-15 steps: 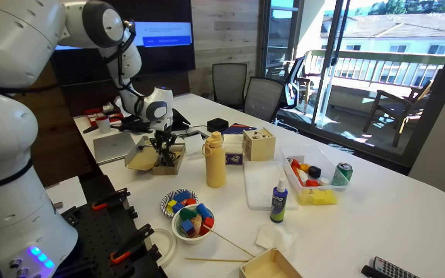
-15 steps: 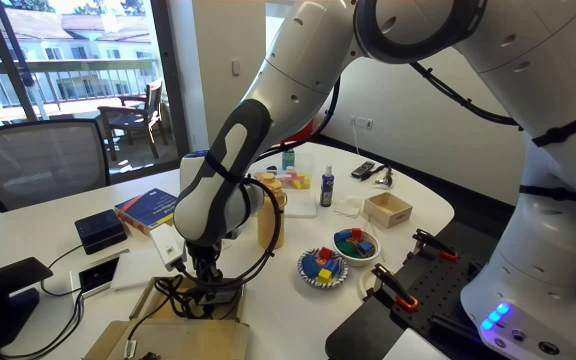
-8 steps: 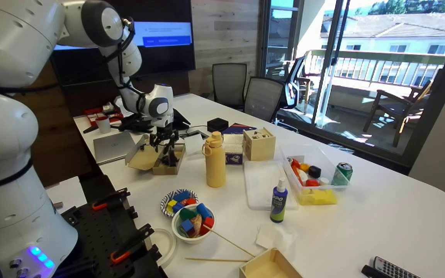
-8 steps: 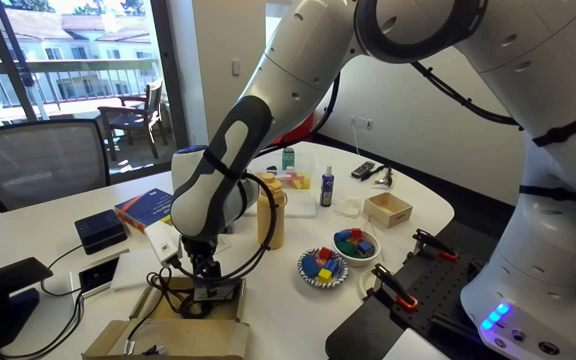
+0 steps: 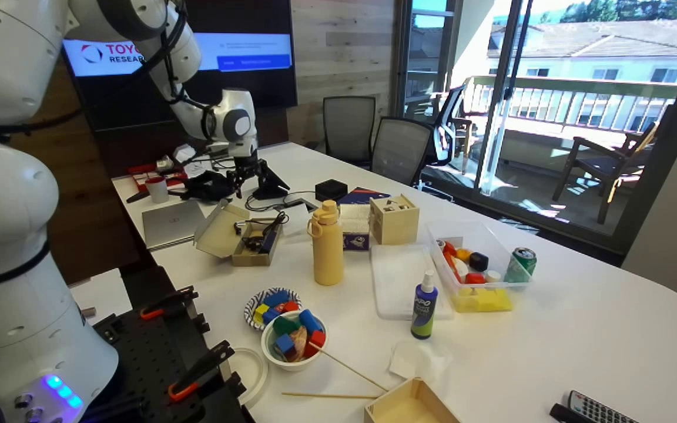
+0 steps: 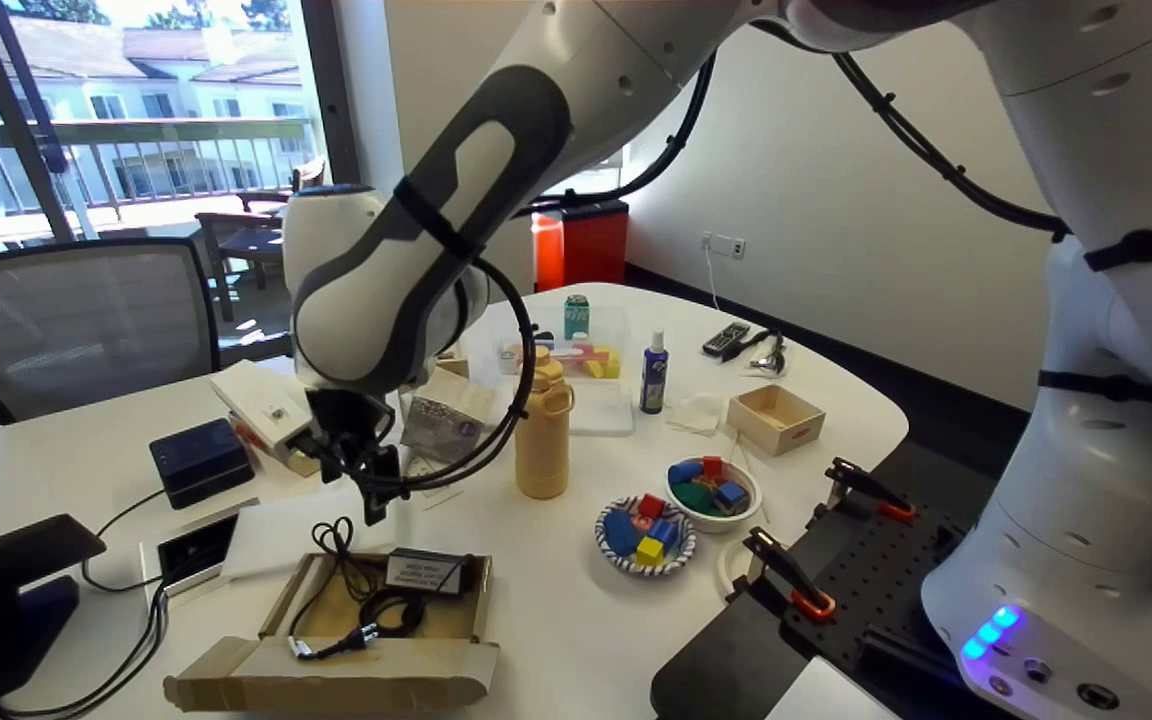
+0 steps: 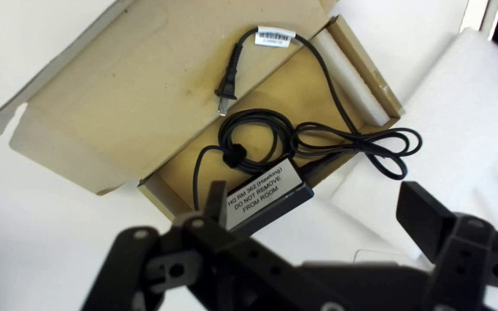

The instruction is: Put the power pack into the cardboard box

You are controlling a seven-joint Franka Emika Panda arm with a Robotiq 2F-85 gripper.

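The power pack [image 7: 270, 190], a black brick with a pale printed label, lies along one long side of the cardboard box [image 6: 331, 692], tilted against that wall in the wrist view. Its coiled cord [image 7: 255, 113] rests inside the box, with some loops sticking out past the edge. The plug [image 7: 226, 88] lies at the lid's fold. In both exterior views my gripper [image 5: 254, 183] hangs raised above the table, apart from the box and pack. Its fingers [image 7: 422, 216] stand wide with nothing between them; one partly covers the pack's end in the wrist view.
A yellow bottle [image 5: 328, 252] stands near the box. White foam sheet [image 6: 286, 535] and a tablet lie beside it. A laptop [image 5: 173, 224] sits by the lid. Bowls of blocks [image 6: 714, 492] and a black device [image 6: 201, 462] are also on the table.
My gripper was down at the box, closed around the power pack; its fingers have parted and it has risen away. The pack stays in the box. The cord and plug have shifted, and the lid tilts up more.
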